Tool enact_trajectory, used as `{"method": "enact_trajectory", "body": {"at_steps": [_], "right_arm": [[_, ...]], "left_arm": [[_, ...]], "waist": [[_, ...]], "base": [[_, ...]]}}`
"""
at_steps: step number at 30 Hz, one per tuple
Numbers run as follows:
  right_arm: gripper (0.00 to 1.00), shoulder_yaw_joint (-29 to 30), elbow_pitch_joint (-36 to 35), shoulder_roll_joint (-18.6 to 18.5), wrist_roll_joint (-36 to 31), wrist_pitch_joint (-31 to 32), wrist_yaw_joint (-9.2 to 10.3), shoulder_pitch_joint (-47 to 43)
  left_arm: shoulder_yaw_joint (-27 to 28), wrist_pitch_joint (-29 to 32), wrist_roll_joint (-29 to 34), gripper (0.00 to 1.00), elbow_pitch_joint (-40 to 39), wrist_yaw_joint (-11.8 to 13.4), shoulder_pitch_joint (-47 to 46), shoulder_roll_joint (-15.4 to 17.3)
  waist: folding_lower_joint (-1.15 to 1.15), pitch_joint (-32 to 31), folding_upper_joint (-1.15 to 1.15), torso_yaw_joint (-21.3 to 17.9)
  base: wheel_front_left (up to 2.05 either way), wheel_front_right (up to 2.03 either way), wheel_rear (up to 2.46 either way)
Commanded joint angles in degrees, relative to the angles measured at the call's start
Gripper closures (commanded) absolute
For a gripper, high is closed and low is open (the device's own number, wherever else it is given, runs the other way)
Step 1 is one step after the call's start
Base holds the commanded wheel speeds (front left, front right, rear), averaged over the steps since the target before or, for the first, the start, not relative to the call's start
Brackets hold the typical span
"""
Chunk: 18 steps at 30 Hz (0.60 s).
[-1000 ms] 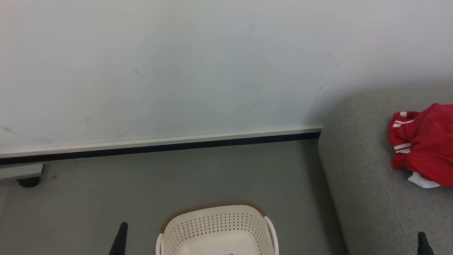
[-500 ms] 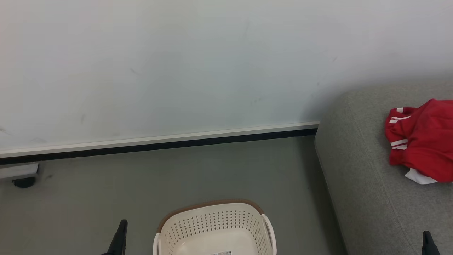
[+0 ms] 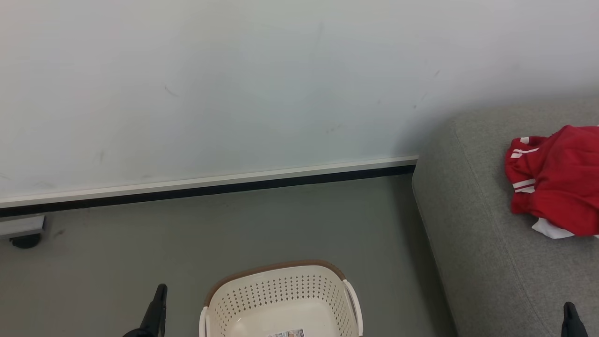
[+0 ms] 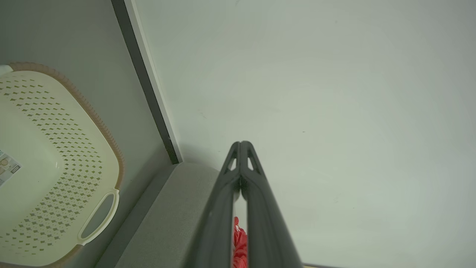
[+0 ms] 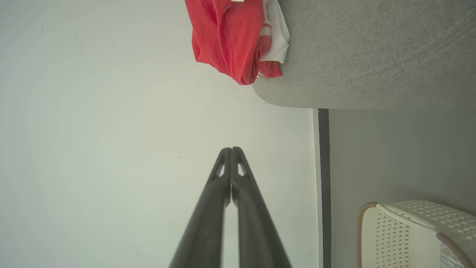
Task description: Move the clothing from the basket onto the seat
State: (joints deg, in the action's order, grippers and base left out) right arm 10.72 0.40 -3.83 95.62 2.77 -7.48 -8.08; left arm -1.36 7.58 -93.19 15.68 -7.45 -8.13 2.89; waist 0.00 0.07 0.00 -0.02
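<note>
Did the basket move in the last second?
No. The basket keeps its place against the skirting board; both drift up-left together, so the camera moved.

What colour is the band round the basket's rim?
Brown rim band on the cream basket; best in the head view.

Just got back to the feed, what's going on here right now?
The red clothing lies heaped on the seat at the right. The basket stands on the floor beside it; the part in view holds no garment, just a label on its bottom. The left hand and right hand are both shut and hold nothing, pointing toward the wall.
</note>
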Motion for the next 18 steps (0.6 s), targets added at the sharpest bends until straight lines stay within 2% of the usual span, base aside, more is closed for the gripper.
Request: {"method": "enact_trajectory", "body": {"at_steps": [1, 18], "right_arm": [[1.00, 0.1, -0.3, -0.3, 0.1, 0.1, -0.02, 0.1], [1.00, 0.2, -0.3, -0.2, 0.0, 0.2, -0.02, 0.0]], "left_arm": [[0.2, 0.2, -0.2, 1.00, -0.2, -0.1, 0.0, 0.0], [0.2, 0.2, -0.2, 1.00, -0.2, -0.1, 0.0, 0.0]], "waist": [[0.00, 0.0, 0.00, 0.0], [0.00, 0.0, 0.00, 0.0]], "base": [[0.00, 0.00, 0.00], [0.00, 0.00, 0.00]]}}
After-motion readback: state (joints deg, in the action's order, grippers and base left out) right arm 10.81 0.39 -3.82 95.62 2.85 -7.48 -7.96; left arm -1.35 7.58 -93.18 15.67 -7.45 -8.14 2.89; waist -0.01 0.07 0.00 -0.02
